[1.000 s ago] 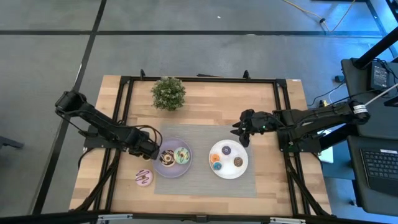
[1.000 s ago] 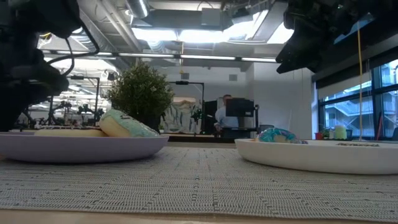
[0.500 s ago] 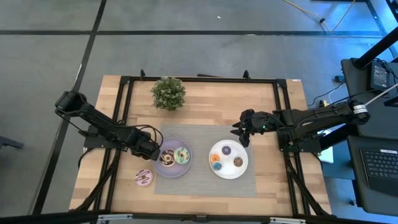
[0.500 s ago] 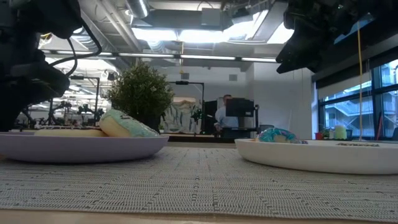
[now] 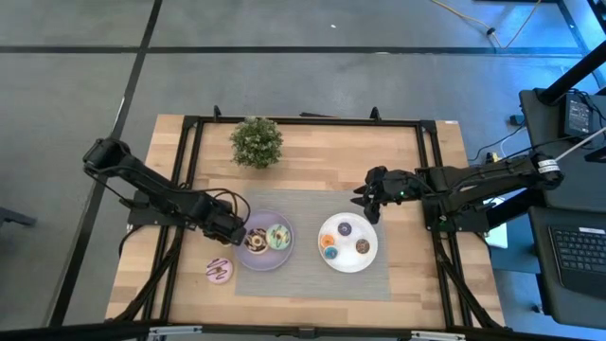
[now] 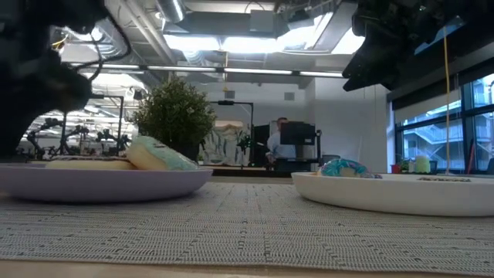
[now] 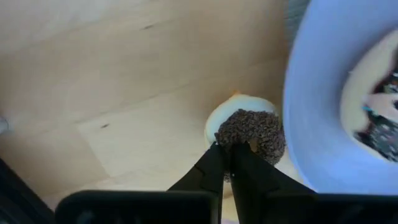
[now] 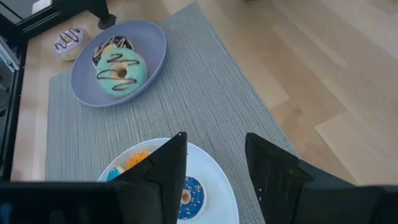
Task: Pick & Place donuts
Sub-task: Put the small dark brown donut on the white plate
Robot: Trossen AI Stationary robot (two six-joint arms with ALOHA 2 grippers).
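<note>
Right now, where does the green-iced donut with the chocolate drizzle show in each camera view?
High view: the green-iced donut lies on the right half of the lilac plate, beside a chocolate-and-white donut.
Low view: it leans tilted on that plate, left of centre.
Left wrist view: not visible.
Right wrist view: on the plate, upper left.
Shared landmark: the lilac plate.

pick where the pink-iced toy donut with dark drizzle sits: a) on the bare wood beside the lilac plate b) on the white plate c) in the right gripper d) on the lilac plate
a: in the high view the pink-iced donut lies on bare wood, just off the lilac plate.
</note>
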